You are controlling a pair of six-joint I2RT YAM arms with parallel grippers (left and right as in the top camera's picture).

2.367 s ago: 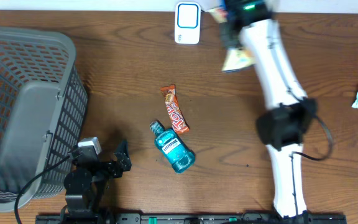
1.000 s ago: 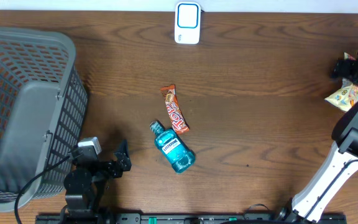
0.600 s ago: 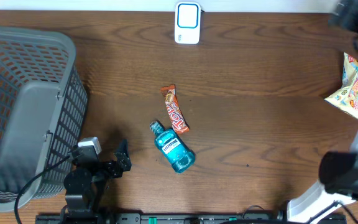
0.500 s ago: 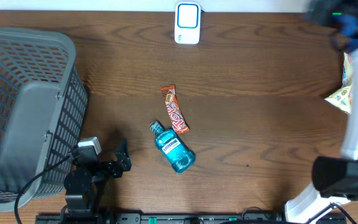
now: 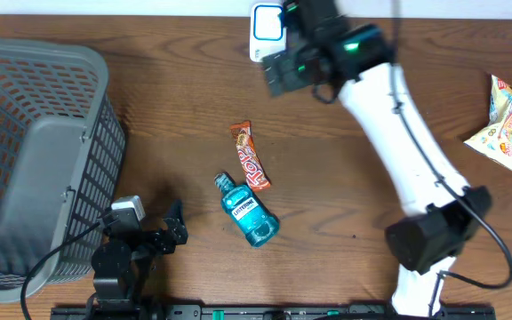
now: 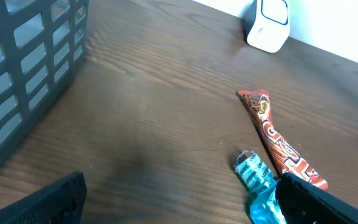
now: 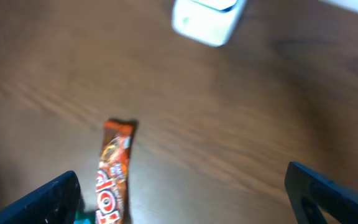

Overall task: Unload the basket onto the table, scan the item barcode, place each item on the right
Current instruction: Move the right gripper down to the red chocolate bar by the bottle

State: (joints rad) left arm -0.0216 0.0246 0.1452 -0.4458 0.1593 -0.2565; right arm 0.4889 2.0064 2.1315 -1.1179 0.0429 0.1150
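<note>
Wood table (image 5: 149, 107): we note right gripper (image 5: 283, 76) empty, fingers apart, probably fetching bar (image 5: 250, 156) for scanner (image 5: 268, 33); left gripper (image 5: 178, 224) idle, apart.

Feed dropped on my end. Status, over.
Left pincer open, empty, near basket. Right pincer open, empty, over table between scanner and candy bar. Candy bar beside mouthwash bottle, mid-table, ungripped. No obstruction seen.

Your work surface is a dark brown wooden table (image 5: 149, 107), its wavy grain running from side to side. A plain white wall (image 5: 132, 7) shows as a narrow bright strip along the far edge. A black rail (image 5: 238, 312) lines the near edge. The light is soft and even, leaving a faint pale sheen on the wood.
</note>
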